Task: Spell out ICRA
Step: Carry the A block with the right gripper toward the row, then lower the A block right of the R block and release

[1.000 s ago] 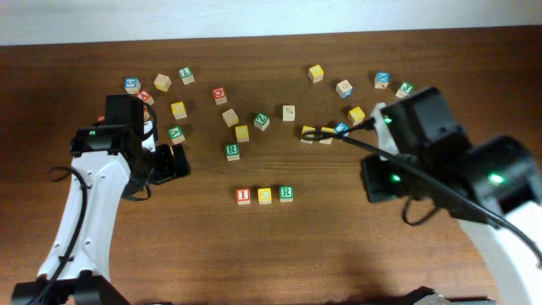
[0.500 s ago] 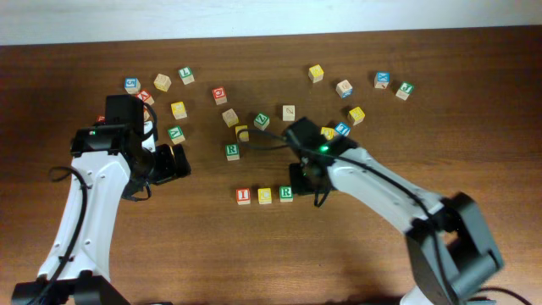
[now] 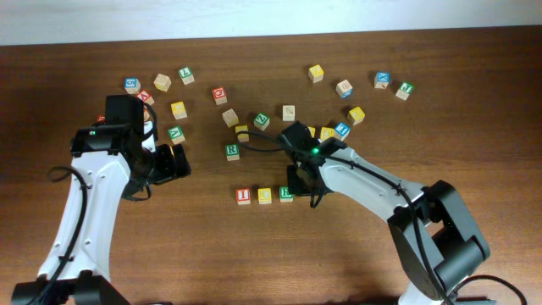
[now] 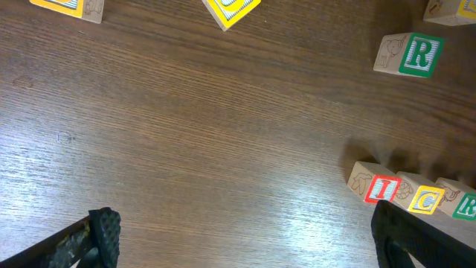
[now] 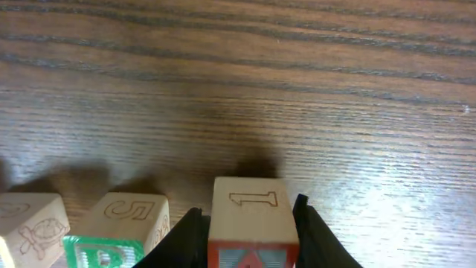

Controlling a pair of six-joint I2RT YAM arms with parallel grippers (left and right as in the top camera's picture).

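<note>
Clamping a red-lettered block, right pincer sits beside R block.

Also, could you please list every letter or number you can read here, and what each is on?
"I": red, row's left block.
"C": row's middle block.
"R": green, row's right block, cut by the frame.
"R": green, loose block.
"1": engraved atop the held block, in the right gripper.
"5": engraved atop the neighbouring block.
Other scattered blocks: too small to read.
</note>
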